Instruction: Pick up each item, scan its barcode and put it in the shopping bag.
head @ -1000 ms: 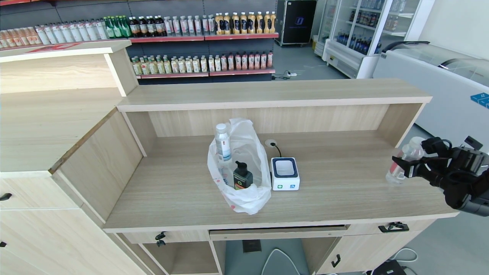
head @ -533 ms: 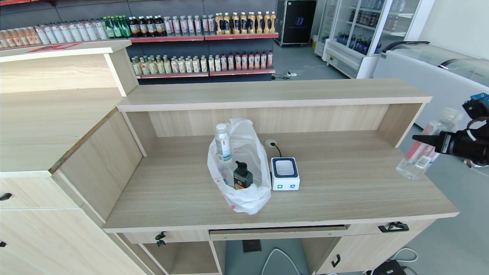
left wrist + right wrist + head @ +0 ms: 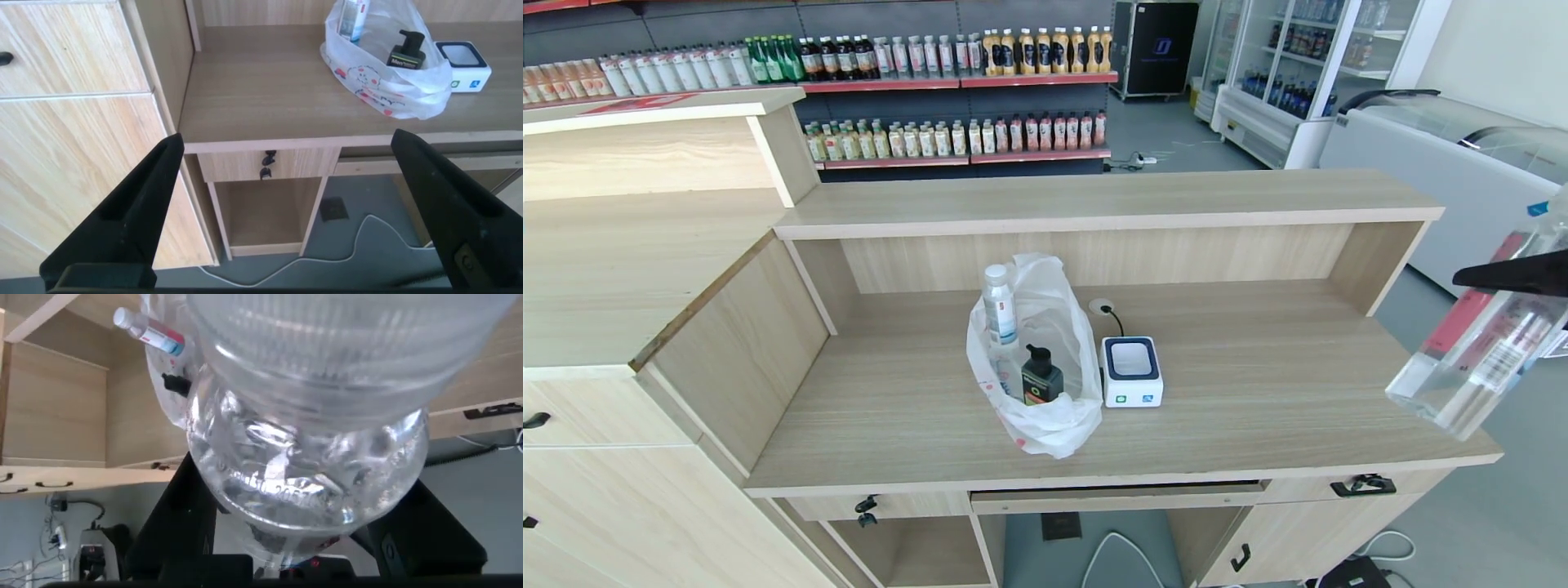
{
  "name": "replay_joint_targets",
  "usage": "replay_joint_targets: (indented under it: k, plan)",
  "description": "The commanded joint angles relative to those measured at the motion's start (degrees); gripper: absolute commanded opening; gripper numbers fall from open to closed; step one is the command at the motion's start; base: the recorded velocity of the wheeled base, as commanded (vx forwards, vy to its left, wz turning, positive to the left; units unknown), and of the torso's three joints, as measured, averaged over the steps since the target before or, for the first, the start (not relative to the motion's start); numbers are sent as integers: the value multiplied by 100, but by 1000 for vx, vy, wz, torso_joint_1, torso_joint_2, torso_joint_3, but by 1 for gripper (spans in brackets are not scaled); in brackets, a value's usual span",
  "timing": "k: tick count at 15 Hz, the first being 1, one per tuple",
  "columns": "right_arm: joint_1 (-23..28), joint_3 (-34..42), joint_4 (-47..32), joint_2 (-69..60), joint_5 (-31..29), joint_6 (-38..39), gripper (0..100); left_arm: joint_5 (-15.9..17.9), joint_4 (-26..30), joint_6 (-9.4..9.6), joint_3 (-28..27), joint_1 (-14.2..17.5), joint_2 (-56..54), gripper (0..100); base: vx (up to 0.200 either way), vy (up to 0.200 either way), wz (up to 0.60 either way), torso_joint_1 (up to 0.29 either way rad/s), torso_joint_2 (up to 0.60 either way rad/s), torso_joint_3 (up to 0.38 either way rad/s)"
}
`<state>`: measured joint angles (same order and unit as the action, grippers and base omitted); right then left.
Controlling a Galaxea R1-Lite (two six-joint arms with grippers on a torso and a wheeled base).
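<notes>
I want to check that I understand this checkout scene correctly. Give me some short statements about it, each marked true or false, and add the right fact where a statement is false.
1. The right gripper holds a clear bottle in the air, at the right end of the counter. True.
2. The scanner stands inside the shopping bag. False: it stands on the counter, beside the bag.
3. A black pump bottle is in the shopping bag. True.
4. The left gripper is shut on a bottle. False: it is open and empty.
5. The clear bottle is upright. False: it is tilted.
</notes>
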<state>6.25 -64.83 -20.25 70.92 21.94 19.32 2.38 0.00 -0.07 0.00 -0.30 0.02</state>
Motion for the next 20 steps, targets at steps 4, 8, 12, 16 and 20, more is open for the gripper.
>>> replay_joint_targets:
  k: [4, 8, 12, 16, 20]
  plan:
    - [-968, -654, -770, -808, -366, 766, 0, 0, 0, -1, 0, -5, 6, 100, 0, 0, 0, 0, 0, 0]
    - [-1566, -742, -955, -1213, -349, 977, 0, 0, 0, -1, 0, -5, 6, 100, 0, 0, 0, 0, 0, 0]
    - [-2120, -768, -1148, -1573, -375, 977, 0, 0, 0, -1, 0, -5, 6, 100, 0, 0, 0, 0, 0, 0]
    - [-2251, -786, -1341, -1863, -375, 977, 0, 0, 0, -1, 0, -5, 6, 100, 0, 0, 0, 0, 0, 0]
    - [-2366, -803, -1341, -2092, -357, 951, 0, 0, 0, -1, 0, -5, 6, 100, 0, 0, 0, 0, 0, 0]
